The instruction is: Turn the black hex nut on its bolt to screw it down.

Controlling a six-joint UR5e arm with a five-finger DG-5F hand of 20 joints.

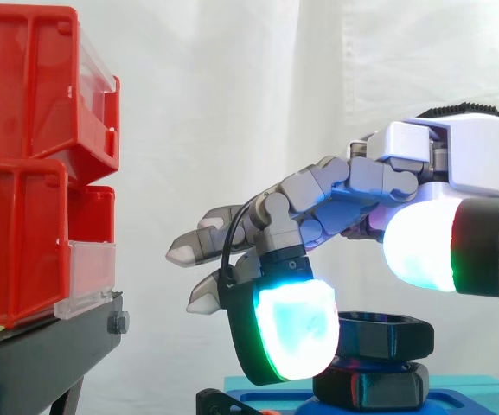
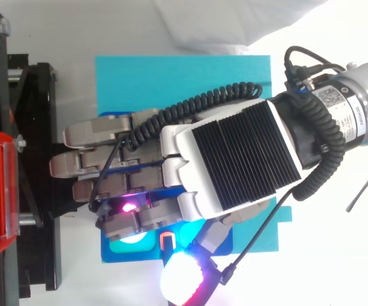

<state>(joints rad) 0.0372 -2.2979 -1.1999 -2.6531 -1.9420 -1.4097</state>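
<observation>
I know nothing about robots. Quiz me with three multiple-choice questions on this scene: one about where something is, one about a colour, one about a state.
1. Where are the red bins? A on the black stand, left of the hand; B under the hand; C on the floor.
2. What colour is the base under the hex nut? A red; B blue; C yellow.
3. How are most of the hand's fingers? A curled in a fist; B stretched toward the bins; C wrapped round a bin.
Answers: A, stacked on the stand at left; B, blue shows beneath the nut; B, they reach out nearly straight.
</observation>
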